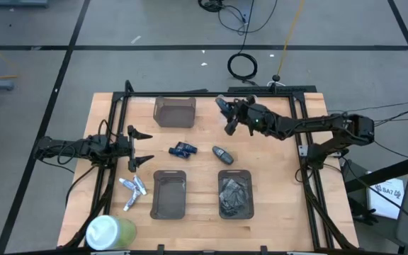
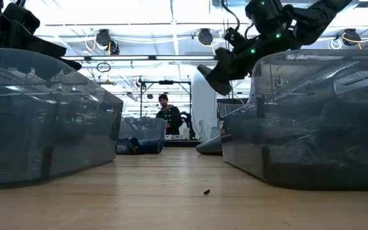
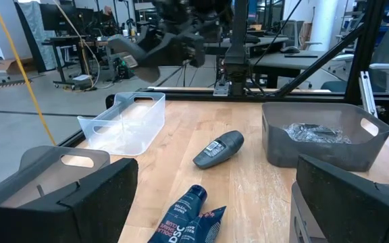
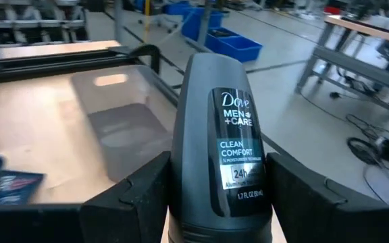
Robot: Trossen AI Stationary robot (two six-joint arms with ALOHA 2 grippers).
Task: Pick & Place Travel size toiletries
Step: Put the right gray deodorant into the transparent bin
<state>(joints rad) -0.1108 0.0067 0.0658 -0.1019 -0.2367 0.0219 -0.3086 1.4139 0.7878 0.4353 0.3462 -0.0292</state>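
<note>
My right pincer [image 4: 218, 202] pinches a dark deodorant [image 4: 218, 135], frame centre; label reads "Dove MEN+CARE CLEAN COMFORT 24h". Left pincer [image 1: 139, 149] spread, left of counter [image 1: 275, 184].

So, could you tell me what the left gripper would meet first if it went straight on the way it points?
Probably the dark blue tubes lying just ahead of the open left gripper, then the grey deodorant stick beyond them. Height above the table is unclear, so it might pass over them.

"Dove Men+Care Clean Comfort" on deodorant stick [image 4: 220, 148]
</note>
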